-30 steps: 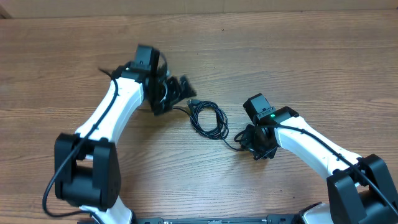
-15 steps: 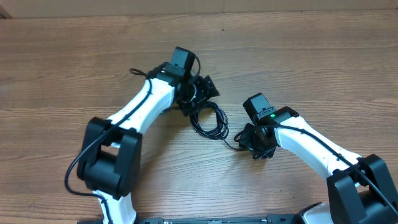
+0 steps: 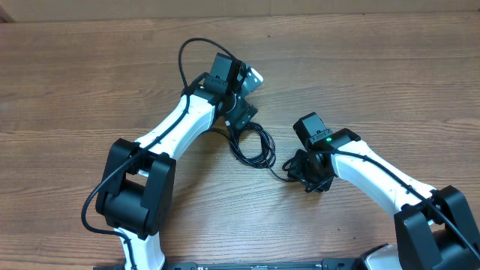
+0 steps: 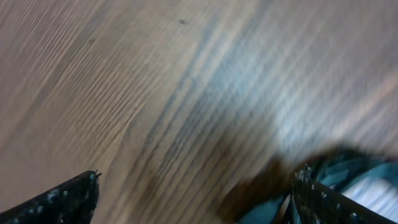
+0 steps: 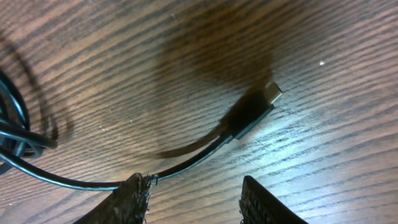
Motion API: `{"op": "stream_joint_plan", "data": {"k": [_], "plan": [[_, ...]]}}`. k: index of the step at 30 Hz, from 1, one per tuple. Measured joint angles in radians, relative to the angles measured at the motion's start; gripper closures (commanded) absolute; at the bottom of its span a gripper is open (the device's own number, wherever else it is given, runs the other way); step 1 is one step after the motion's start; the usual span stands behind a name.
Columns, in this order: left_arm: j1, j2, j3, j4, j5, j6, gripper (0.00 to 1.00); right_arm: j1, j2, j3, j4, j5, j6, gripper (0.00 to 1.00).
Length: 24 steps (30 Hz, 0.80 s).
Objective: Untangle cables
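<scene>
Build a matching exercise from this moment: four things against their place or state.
1. left end effector
2. right end effector
3. plug
4. cable coil

a. looped between the two end effectors
b. open wide, empty, at the coil's far edge
c. open, over a loose cable end
d. lying just ahead of the right end effector

Pairs: 1-b, 2-c, 3-d, 4-a

Smeared by motion across the left wrist view, with tabletop point(image 4: 155, 81) grain streaked and the left hand point(image 4: 198, 180) cropped by the bottom edge. Cropped in the right wrist view too, with loops of the cables point(image 5: 245, 121) lost off the left edge and the right hand point(image 5: 198, 186) off the bottom. From overhead, too overlapped to count strands, upper end tucked under the left hand.
</scene>
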Motion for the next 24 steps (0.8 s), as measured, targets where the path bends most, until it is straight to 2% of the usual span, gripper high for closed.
{"op": "stream_joint_plan", "data": {"k": [4,9,14,20,24], "plan": [[-0.001,0.000,0.002,-0.069,0.040,0.178,0.11,0.000,0.000,0.000,0.008,0.000,0.000,0.52],[0.000,0.000,0.002,-0.166,0.076,0.324,0.10,0.000,0.000,0.000,0.011,0.000,0.000,0.49],[0.016,0.000,0.002,-0.205,0.137,0.380,0.06,0.000,0.000,0.000,0.045,0.000,0.000,0.48],[0.035,0.002,0.002,-0.195,0.261,0.401,0.18,0.000,0.000,0.000,0.085,0.000,0.000,0.48],[0.032,0.039,0.002,-0.147,0.290,0.406,0.22,0.000,0.000,0.000,0.085,0.000,0.000,0.48]]}}
